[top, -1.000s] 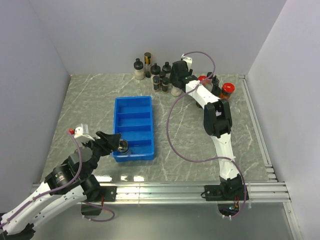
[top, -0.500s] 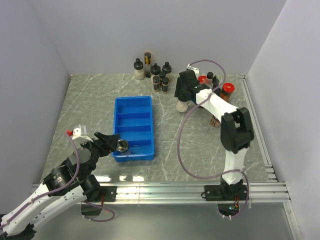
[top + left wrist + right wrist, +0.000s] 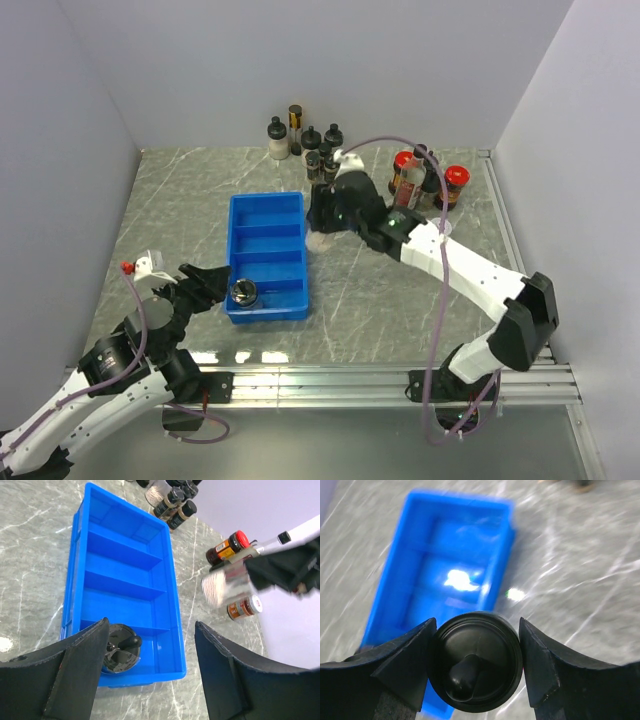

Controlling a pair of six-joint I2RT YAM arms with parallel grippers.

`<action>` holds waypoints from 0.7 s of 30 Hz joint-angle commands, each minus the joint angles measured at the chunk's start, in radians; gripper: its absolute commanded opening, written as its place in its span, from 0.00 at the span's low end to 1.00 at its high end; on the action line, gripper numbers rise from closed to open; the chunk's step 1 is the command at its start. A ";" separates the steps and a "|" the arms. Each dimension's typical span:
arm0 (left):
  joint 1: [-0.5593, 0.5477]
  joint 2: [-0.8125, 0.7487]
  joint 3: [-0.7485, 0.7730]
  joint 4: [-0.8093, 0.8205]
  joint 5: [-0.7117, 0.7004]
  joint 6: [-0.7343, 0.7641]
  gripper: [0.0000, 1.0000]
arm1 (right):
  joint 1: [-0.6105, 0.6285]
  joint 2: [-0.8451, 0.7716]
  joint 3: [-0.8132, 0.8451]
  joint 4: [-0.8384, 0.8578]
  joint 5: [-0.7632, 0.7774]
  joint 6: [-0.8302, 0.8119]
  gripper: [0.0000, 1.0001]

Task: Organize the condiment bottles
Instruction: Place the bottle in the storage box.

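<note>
Our right gripper [image 3: 322,222] clamped on a black-capped jar [image 3: 475,667] just right of the blue tray [image 3: 265,215], our left gripper [image 3: 150,625] spread wide, empty, other bottles [image 3: 305,145] along the desk's far edge.

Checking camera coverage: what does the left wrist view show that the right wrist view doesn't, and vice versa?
Left wrist only: a black-capped jar in the blue tray's nearest compartment, red-capped bottles, and the side of the held pale jar. Right wrist only: that jar's cap from above, gripped in the right claw. Both: the tray and marble table.
</note>
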 commanded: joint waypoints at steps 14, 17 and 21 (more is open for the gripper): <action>-0.003 0.002 0.042 -0.013 -0.069 -0.006 0.74 | 0.276 0.025 -0.025 0.139 0.032 0.076 0.00; -0.003 -0.007 0.038 -0.023 -0.072 -0.009 0.74 | 0.306 0.052 -0.010 0.138 0.048 0.078 0.00; -0.003 -0.013 0.030 -0.013 -0.078 -0.008 0.74 | 0.349 0.086 -0.015 0.155 0.100 0.092 0.00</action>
